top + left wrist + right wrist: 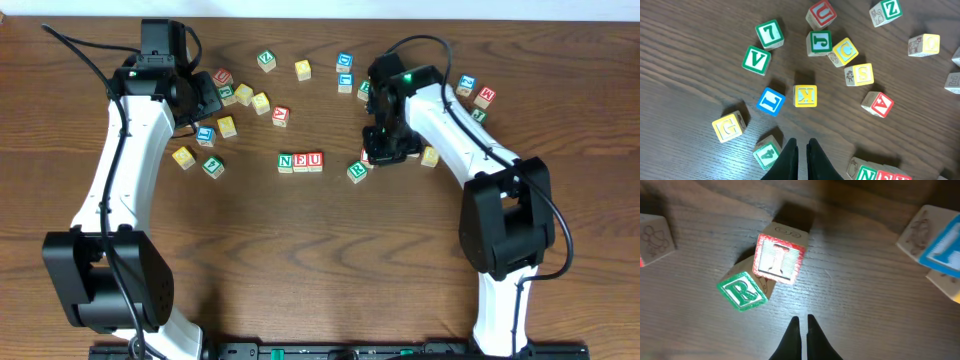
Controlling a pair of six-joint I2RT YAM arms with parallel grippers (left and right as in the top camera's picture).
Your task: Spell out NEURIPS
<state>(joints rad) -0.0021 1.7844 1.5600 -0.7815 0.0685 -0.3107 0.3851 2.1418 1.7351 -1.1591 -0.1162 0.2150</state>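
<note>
Overhead, the NEU row [300,162] stands done on the worktop [300,260]; R, I, P, S remain, the R cube [356,171] just right of the row. Left wrist: the left gripper [801,150] is pinched closed, empty, high over the scattered cubes. Right wrist: the right gripper [801,325], closed and empty, hovers by the I cube [778,258], which touches the R cube.

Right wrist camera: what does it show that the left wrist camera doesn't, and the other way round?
Only the right wrist view: a red I cube touching a green R cube, seen close up.
Only the left wrist view: a wider scatter of cubes, among them a yellow K cube, a blue L cube, a green V cube, and a green N cube at the bottom edge.
Both: the dark wooden table, and black fingers at the bottom, shut and holding nothing: the right gripper in one, the left gripper in the other.
</note>
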